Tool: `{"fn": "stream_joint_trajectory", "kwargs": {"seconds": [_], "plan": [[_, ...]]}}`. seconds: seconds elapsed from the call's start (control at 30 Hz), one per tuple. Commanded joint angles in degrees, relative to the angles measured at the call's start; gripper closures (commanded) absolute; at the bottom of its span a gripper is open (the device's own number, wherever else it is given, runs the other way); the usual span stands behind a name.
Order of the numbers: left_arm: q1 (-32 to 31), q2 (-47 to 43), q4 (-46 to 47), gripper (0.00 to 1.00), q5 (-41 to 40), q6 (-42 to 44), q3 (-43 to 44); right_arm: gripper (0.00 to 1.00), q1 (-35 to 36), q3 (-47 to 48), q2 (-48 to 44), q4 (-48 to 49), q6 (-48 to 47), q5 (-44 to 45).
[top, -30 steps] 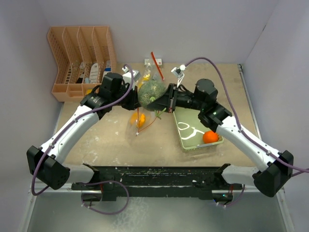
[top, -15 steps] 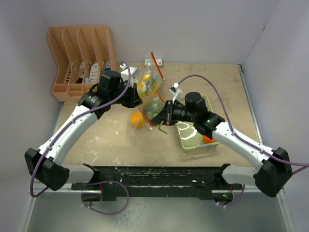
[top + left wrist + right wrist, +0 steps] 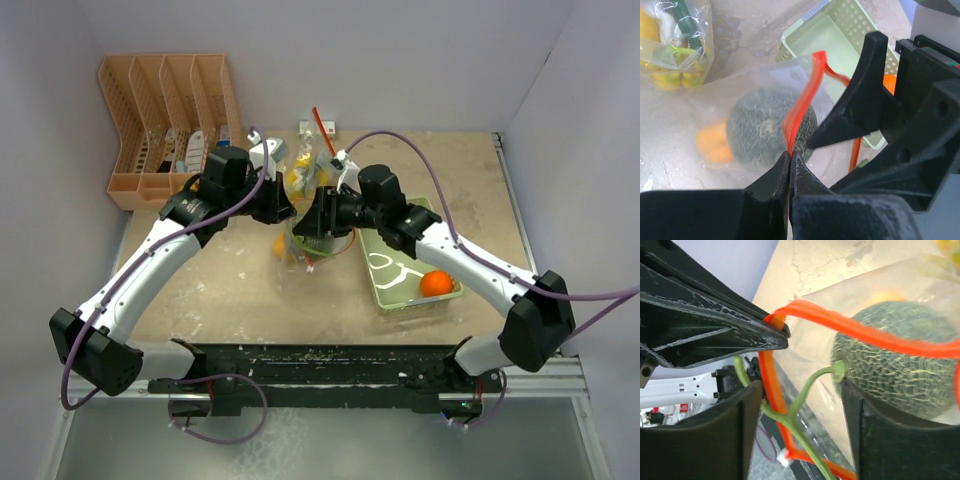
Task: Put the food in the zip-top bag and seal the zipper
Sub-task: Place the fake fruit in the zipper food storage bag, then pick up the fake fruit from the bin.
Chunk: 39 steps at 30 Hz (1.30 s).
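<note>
At the near right of the worn beige tabletop [image 3: 220,290], a pale green perforated plastic basket [image 3: 398,288] holds the small round orange fruit [image 3: 435,284]. It is well apart from both arms and not yet bagged.

Further in, at mid-table, the clear floppy zip-top bag [image 3: 765,72] lies with its mouth lifted. The left gripper [image 3: 790,156] has its fingers pressed tight together on the thin red-orange zipper strip [image 3: 807,85], pinching one lip and holding it up. The right gripper [image 3: 802,390] reaches in through that mouth with its jaws spread wide and nothing clamped between them. Only the curved green stem [image 3: 812,384] of the round grey-green netted melon [image 3: 890,380] lies loose in the gap. The melon itself sits inside the bag, just past one finger. The small white slider tab [image 3: 785,458] hangs at the low end of the strip. Behind the film beside the melon is an orange-yellow blur [image 3: 712,142], likely the bell pepper, though it is too soft to be sure.

Beyond the bag lies a second clear packet [image 3: 300,178] with yellow pieces in it; whether that is the banana bunch I cannot tell. At the far left stands the peach slotted plastic organiser [image 3: 165,110].

To my eye this is the loading step, with the melon in and released. The next move calls for drawing the right gripper straight back out of the mouth without snagging stem or strip, while the left pinch holds the lip up. Then it can go for the orange fruit in the basket. Sealing looks some way off.
</note>
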Motion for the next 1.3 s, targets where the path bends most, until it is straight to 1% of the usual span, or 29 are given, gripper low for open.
{"fn": "stream_joint_trajectory", "kwargs": {"seconds": [0.0,0.03,0.07,0.17,0.23,0.3,0.33,0.37,0.43,0.53,0.63,0.7,0.8,0.87,0.97,1.13,1.2,1.27], "plan": [[-0.08,-2.09,2.78,1.00,1.91,-0.79,1.56,0.26,0.31,3.82,-3.32,-5.10,-3.51,4.82],[-0.07,-2.13,2.85,1.00,2.03,-0.75,1.49,0.20,0.29,4.23,-3.92,-6.23,-3.81,4.78],[-0.07,-2.04,2.91,1.00,2.13,-0.75,1.33,0.17,0.27,4.78,-4.55,-7.53,-4.11,4.78],[-0.08,-1.67,3.27,1.00,2.32,-0.74,1.28,0.12,0.29,6.41,-7.50,-12.31,-4.82,5.89],[-0.16,-1.19,3.43,1.00,2.41,-0.65,1.27,0.06,0.25,7.69,-10.13,-16.43,-4.58,9.90],[-0.08,-0.83,3.44,1.00,2.54,-0.48,1.31,0.04,0.27,8.89,-12.68,-22.21,-2.81,12.98],[-0.07,-0.69,3.50,1.00,2.63,-0.44,1.21,0.00,0.23,9.31,-13.86,-25.21,-1.92,15.97],[-0.07,-0.67,3.56,1.00,2.78,-0.44,1.22,0.00,0.18,9.52,-15.41,-29.11,-0.69,21.44],[-0.12,-0.71,3.75,1.00,2.93,-0.51,1.22,0.00,0.09,9.38,-16.93,-37.65,2.59,29.71],[-0.07,-0.87,4.08,1.00,3.11,-0.62,1.03,0.00,-0.35,7.45,-17.99,-50.57,6.71,39.77],[-0.07,-1.36,4.28,1.00,3.19,-0.64,0.52,0.00,-0.56,5.05,-17.31,-61.53,11.06,45.11],[-0.07,-1.83,4.59,1.00,3.33,-0.87,-0.11,0.01,-0.56,2.38,-17.05,-65.63,14.32,46.61],[-0.12,-2.50,5.55,1.00,3.64,-1.40,-1.14,0.01,-0.70,-0.29,-17.04,-67.32,16.40,48.18],[-0.08,-2.62,5.93,1.00,4.07,-1.49,-1.63,0.01,-1.15,-1.25,-16.93,-67.24,17.78,50.76],[-0.07,-2.85,5.94,1.00,4.59,-1.50,-1.95,0.00,-3.81,-2.84,-15.30,-67.14,17.33,54.10],[-0.07,-3.90,5.90,1.00,4.70,-1.46,-2.50,0.01,-10.62,-8.84,-12.90,-59.38,12.97,54.78],[-0.15,-4.27,5.65,1.00,4.70,-1.59,-2.66,0.01,-12.02,-11.25,-11.24,-55.95,11.16,53.84],[-0.08,-4.69,5.38,1.00,4.66,-1.65,-2.69,0.01,-12.28,-12.37,-8.88,-54.48,10.78,53.67]]}}
